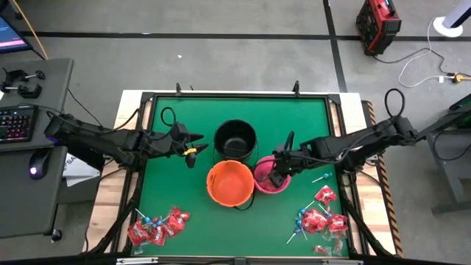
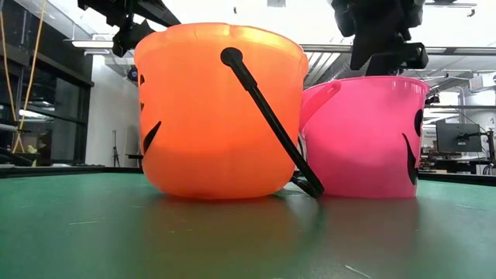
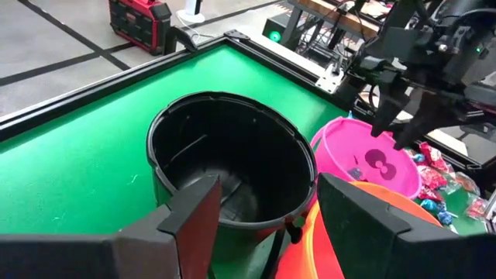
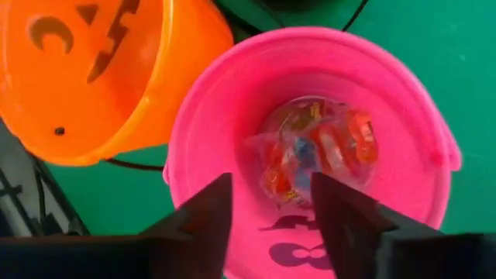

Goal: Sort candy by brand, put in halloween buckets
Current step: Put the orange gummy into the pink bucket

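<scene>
Candy lies in two loose heaps near the table's front edge: a left heap (image 1: 156, 227) of red packets and blue-headed lollipops, and a right heap (image 1: 321, 216) of the same kinds, more spread out. From above, the left gripper (image 1: 193, 145) hangs over the green mat (image 1: 309, 118) just beside the black bucket (image 1: 235, 139), its fingers (image 3: 194, 225) parted and holding nothing (its wrist view shows the bucket's dark inside between them, with no candy visible). The orange bucket (image 1: 231, 182) stands in front of the black one, touching the pink bucket (image 1: 271, 177) on its right. The right gripper (image 1: 278, 174) is directly over the pink bucket; its fingers (image 4: 205, 221) stand apart with nothing between them. Only the right wrist view shows what lies at the bottom: a small cluster of red and blue wrapped pieces (image 4: 318, 151). The low view shows the orange and pink buckets side by side, the black one hidden behind them.
</scene>
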